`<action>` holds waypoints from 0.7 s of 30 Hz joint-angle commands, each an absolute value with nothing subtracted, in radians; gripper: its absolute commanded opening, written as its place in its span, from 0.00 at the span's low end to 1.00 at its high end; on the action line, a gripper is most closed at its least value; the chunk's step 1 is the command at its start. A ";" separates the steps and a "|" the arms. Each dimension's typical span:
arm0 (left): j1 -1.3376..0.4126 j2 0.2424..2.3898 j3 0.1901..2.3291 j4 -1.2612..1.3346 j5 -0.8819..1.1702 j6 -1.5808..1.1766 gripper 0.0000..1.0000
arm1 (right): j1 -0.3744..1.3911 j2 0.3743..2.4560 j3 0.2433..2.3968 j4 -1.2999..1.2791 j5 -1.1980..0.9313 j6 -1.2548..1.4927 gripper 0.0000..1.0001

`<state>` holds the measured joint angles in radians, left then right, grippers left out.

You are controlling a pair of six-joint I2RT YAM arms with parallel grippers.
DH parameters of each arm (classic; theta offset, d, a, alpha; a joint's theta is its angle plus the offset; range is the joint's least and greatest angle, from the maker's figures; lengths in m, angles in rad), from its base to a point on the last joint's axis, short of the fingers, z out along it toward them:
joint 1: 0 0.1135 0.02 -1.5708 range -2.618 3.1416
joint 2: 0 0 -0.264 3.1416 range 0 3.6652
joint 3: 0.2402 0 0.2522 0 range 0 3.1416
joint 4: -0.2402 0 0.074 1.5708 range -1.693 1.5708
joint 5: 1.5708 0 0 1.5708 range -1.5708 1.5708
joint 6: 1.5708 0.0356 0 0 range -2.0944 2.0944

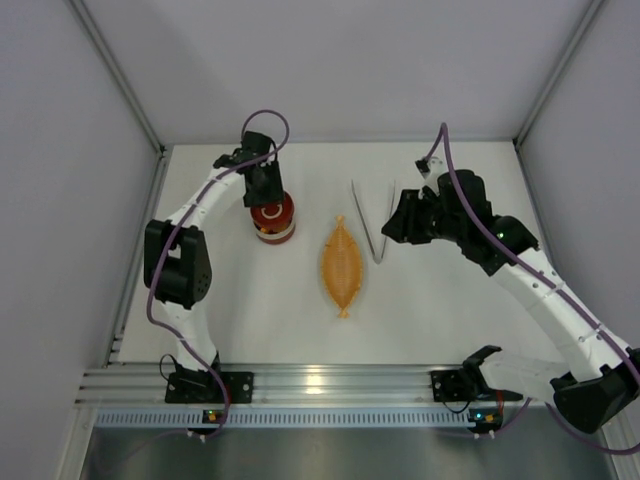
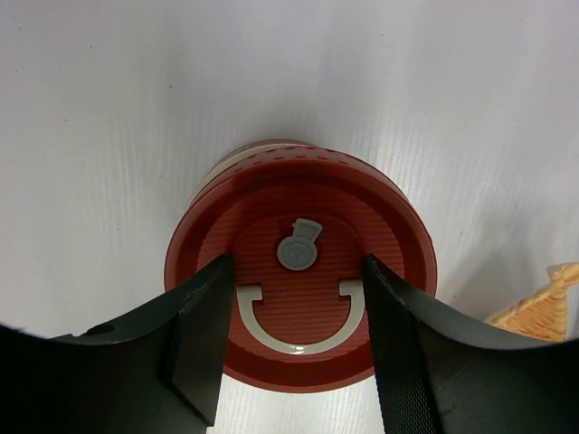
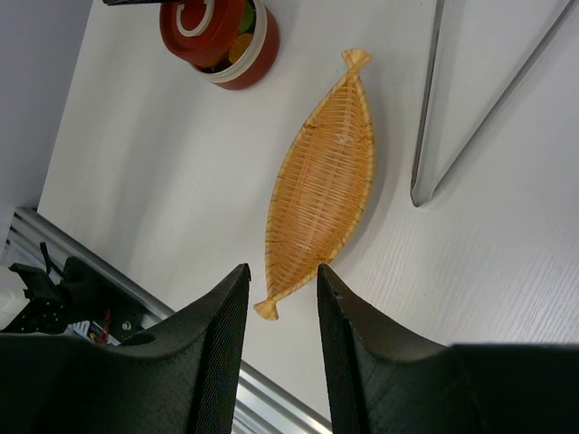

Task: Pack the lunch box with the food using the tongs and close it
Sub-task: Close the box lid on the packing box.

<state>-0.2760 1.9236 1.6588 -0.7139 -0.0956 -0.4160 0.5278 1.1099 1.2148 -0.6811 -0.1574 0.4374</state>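
Bench (image 1: 250, 320) seen from above, near edge at the bottom. Nearest, at mid-bench, lies the orange leaf-shaped woven tray (image 1: 342, 265), its long axis running near to far. Just right of it the tongs (image 1: 375, 222) lie flat as a narrow V, the joined end towards the near edge and the two arms spreading towards the far edge. The right gripper (image 1: 390, 228) hovers beside the tongs, its jaws a narrow gap apart with nothing between them. Left of the tray and nearer the far edge stands the lunch box (image 1: 275, 235). The red lid (image 2: 271, 194) sits tilted over it. In the right wrist view a gap under the lid exposes yellow and green food (image 3: 238, 47) inside. The left gripper (image 1: 265, 195) is closed on the lid, its fingers (image 2: 204, 334) flanking the white handle.
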 commanded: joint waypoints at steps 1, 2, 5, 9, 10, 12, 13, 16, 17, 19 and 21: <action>-0.272 1.947 1.651 -0.718 -0.104 -0.408 0.00 | 0.523 1.100 1.204 -0.667 -0.167 0.428 0.35; -0.272 1.951 1.649 -0.719 -0.107 -0.410 0.00 | 0.523 1.100 1.204 -0.667 -0.169 0.428 0.35; -0.272 1.957 1.638 -0.716 -0.118 -0.411 0.00 | 0.523 1.098 1.200 -0.667 -0.167 0.428 0.35; -0.272 1.963 1.631 -0.722 -0.138 -0.413 0.00 | 0.523 1.095 1.195 -0.666 -0.166 0.425 0.35; -0.272 1.962 1.632 -0.723 -0.141 -0.410 0.00 | 0.523 1.095 1.192 -0.666 -0.167 0.423 0.35; -0.272 1.967 1.634 -0.724 -0.141 -0.407 0.00 | 0.525 1.094 1.190 -0.661 -0.167 0.425 0.35; -0.272 1.971 1.634 -0.724 -0.144 -0.407 0.00 | 0.523 1.091 1.187 -0.660 -0.167 0.425 0.35; -0.272 1.985 1.638 -0.724 -0.144 -0.408 0.00 | 0.523 1.091 1.186 -0.660 -0.169 0.426 0.35; -0.272 1.988 1.637 -0.723 -0.143 -0.408 0.00 | 0.523 1.089 1.186 -0.660 -0.169 0.425 0.35; -0.272 1.997 1.643 -0.719 -0.137 -0.408 0.00 | 0.523 1.091 1.186 -0.661 -0.167 0.423 0.35; -0.273 2.005 1.647 -0.721 -0.132 -0.408 0.00 | 0.523 1.091 1.186 -0.663 -0.166 0.422 0.35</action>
